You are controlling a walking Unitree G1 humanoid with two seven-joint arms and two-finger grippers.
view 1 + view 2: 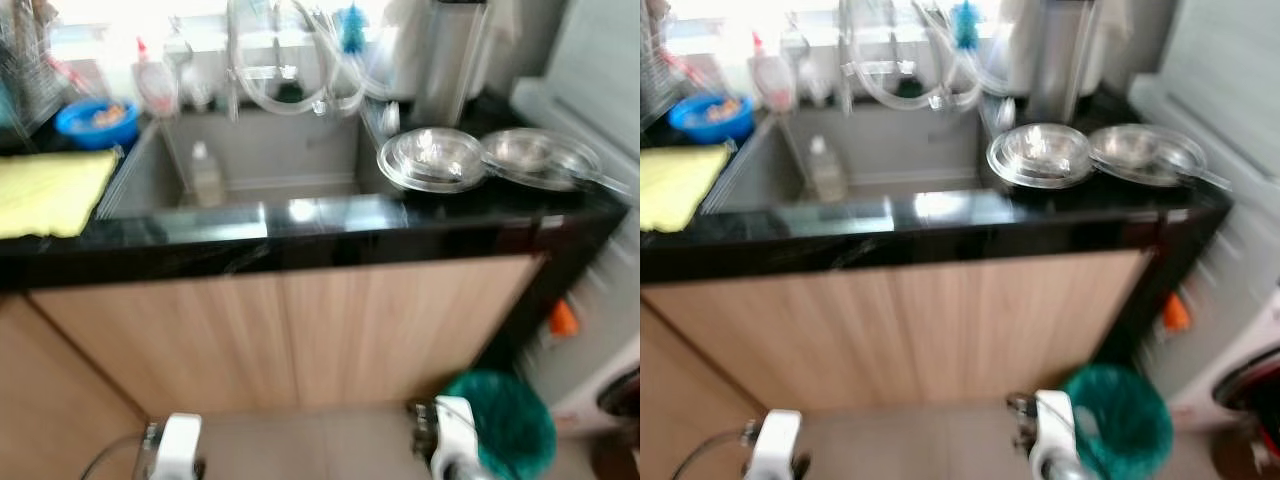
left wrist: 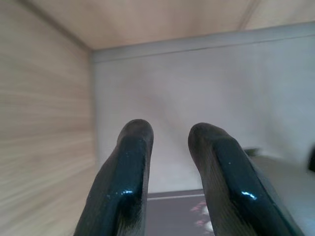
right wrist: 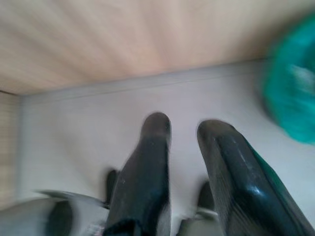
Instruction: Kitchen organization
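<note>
A black counter [image 1: 300, 240] with a steel sink [image 1: 255, 160] stands before me, above light wood cabinet doors [image 1: 290, 330]. Two stacks of steel bowls and lids [image 1: 432, 158] [image 1: 535, 155] rest on the counter right of the sink. A small clear bottle [image 1: 206, 172] stands inside the sink. Both arms hang low in front of the cabinet, the left arm [image 1: 176, 448] and the right arm [image 1: 452, 440]. My left gripper [image 2: 170, 130] is open over the floor with nothing between its fingers. My right gripper [image 3: 184, 125] is open too, near a green bin [image 3: 293, 98].
A yellow cloth [image 1: 50, 190] lies on the counter at left, a blue bowl [image 1: 97, 120] behind it. Taps and hoses [image 1: 290, 70] hang over the sink. The green bin [image 1: 505, 420] stands on the floor at right, beside a white appliance [image 1: 610, 370].
</note>
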